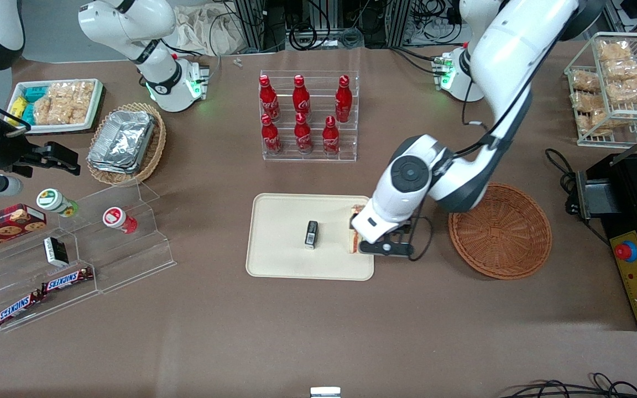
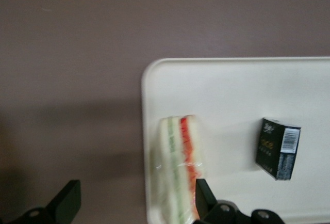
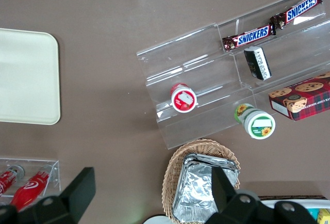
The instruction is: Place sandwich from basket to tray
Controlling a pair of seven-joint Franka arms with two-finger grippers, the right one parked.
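The sandwich point(image 1: 355, 241) lies on the cream tray point(image 1: 274, 260), at the tray's edge nearest the reddish-brown wicker basket point(image 1: 501, 229). The basket has nothing in it. My left gripper point(image 1: 360, 232) hovers right over the sandwich and hides most of it in the front view. In the left wrist view the sandwich point(image 2: 179, 167) shows its white bread with green and red-orange filling, resting just inside the tray's rim point(image 2: 149, 79). The gripper point(image 2: 135, 202) is open: one finger point(image 2: 203, 197) stands against the sandwich's red side, the other point(image 2: 67, 203) well apart from it, over the bare table.
A small black box point(image 1: 311, 233) lies on the tray near its middle, also seen in the left wrist view point(image 2: 278, 148). A clear rack of red bottles point(image 1: 307, 116) stands farther from the front camera than the tray. Acrylic steps with snacks point(image 1: 69, 260) lie toward the parked arm's end.
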